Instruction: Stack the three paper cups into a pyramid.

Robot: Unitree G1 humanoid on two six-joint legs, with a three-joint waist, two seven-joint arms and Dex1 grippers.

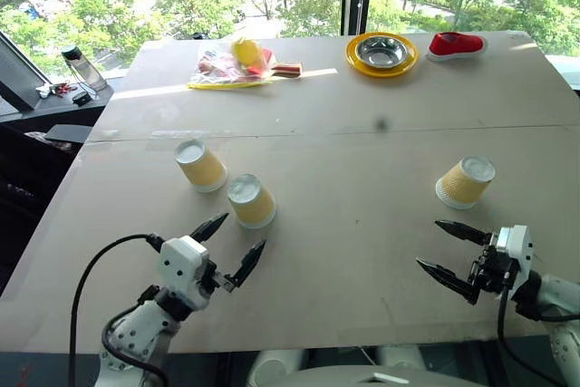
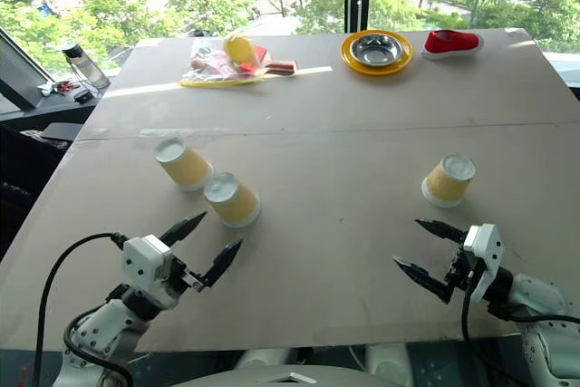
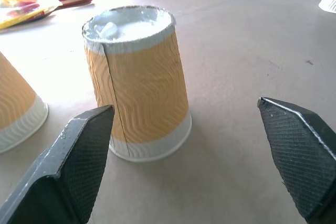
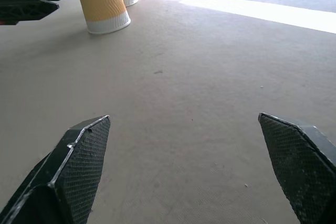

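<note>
Nearest the camera, the left gripper [image 1: 229, 245] hangs over the near edge of the table [image 1: 362, 224] with its two black fingers spread wide and nothing between them. It points at the nearest paper cup [image 1: 251, 200], which stands upside down just beyond the fingertips, not touched. A second cup [image 1: 200, 165] stands upside down just beside it, farther back and to the left; whether the two touch cannot be told. The right gripper [image 1: 449, 248] is likewise spread wide and empty, low over bare table on the right. The third cup [image 1: 465, 180] stands upside down a little beyond it, well apart from the other two. All three cups rest singly on the table; none is stacked. At the far edge lie a steel bowl on a yellow plate [image 1: 381, 53], a red shoe [image 1: 456, 43] and a plastic bag of items [image 1: 232, 64].
</note>
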